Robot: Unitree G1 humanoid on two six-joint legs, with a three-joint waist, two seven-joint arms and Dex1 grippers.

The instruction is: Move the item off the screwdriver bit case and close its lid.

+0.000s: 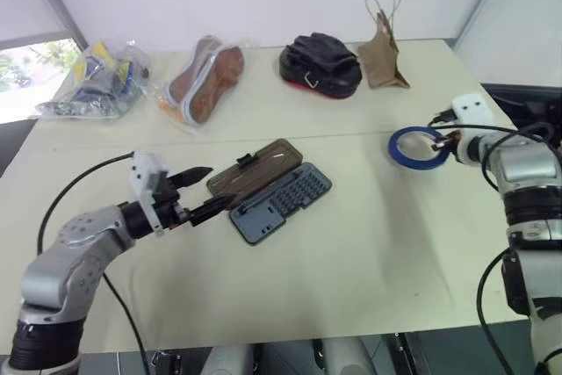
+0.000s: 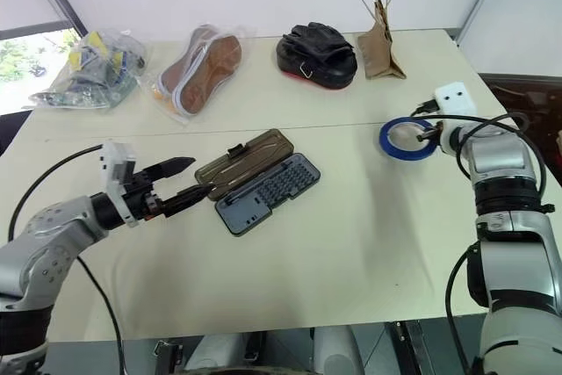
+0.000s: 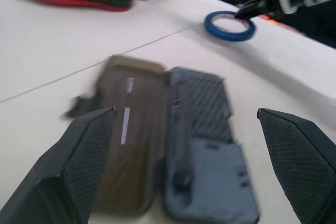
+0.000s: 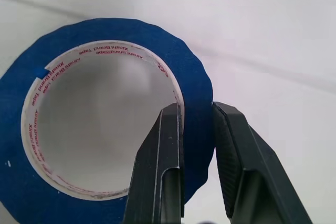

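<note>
Roll of blue tape (image 1: 395, 148) clamped in the right gripper (image 1: 436, 140), well apart from the open grey plastic screwdriver bit case (image 1: 270, 189).
From the head we see the case lying open on the cream table (image 1: 351, 252), the left gripper (image 1: 219, 186) spread wide beside its brown lid (image 1: 255, 169). Our left wrist view faces lid and tray (image 3: 210, 145) between parted fingers (image 3: 79, 166). In the right wrist view, one finger sits inside the tape's ring and one outside, pinching its wall.
</note>
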